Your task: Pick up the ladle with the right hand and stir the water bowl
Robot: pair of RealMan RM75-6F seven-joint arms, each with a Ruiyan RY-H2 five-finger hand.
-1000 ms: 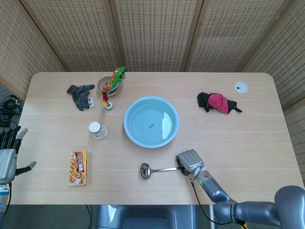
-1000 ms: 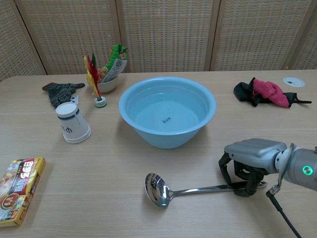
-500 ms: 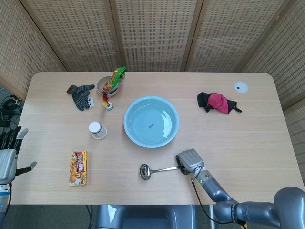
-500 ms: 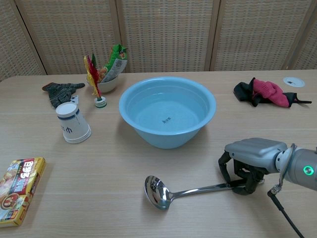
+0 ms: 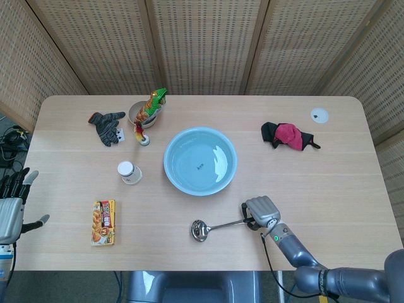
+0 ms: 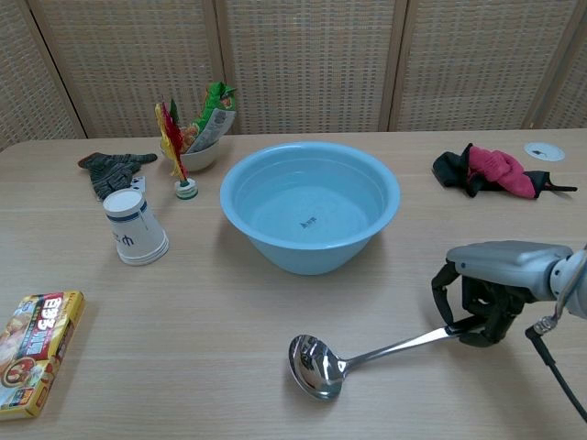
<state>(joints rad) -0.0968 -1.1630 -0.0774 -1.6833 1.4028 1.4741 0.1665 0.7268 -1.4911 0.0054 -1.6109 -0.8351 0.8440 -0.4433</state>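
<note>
A steel ladle (image 5: 211, 228) (image 6: 344, 360) hangs tilted just over the table's front middle, cup down and to the left. My right hand (image 5: 261, 212) (image 6: 495, 289) grips the end of its handle, fingers curled around it. The light blue water bowl (image 5: 200, 160) (image 6: 310, 205) stands at the table's centre, behind and left of the ladle, with clear water inside. My left hand (image 5: 12, 202) hovers off the table's left edge, fingers apart and holding nothing; only the head view shows it.
A white paper cup (image 5: 129, 172) (image 6: 134, 227) and a yellow snack box (image 5: 103, 221) (image 6: 32, 351) lie at the left. A dark glove (image 5: 106, 125), a small bowl with packets (image 5: 145, 111) and a shuttlecock (image 6: 172, 147) sit at the back left. A red-black cloth (image 5: 287, 136) lies at the right.
My right hand has moved right and slightly up with the ladle. The handle end has risen, so the ladle now tilts with its cup low.
</note>
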